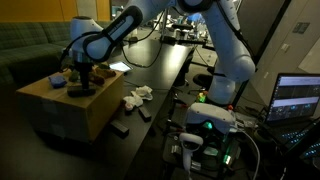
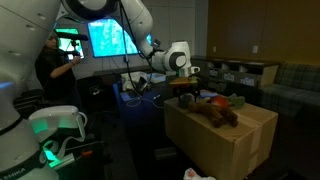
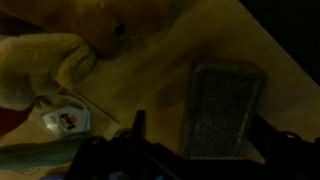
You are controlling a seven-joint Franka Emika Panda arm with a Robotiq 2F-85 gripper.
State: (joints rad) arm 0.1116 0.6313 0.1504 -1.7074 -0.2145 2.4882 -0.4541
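Grey, speckled, rectangular block (image 3: 225,105) lies flat atop the cardboard box (image 3: 150,90), near a tan plush toy (image 3: 40,70); the gripper (image 3: 200,128) hovers above it, jaws wide apart, empty.

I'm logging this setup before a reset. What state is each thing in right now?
box: closed, upright.
gripper: open, above the box top.
grey block: lying flat on the box, not gripped.
brown plush toy: lying on the box.
laptop: open, screen lit.

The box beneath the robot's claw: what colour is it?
Tan, like plain cardboard. The box shows best in an exterior view.
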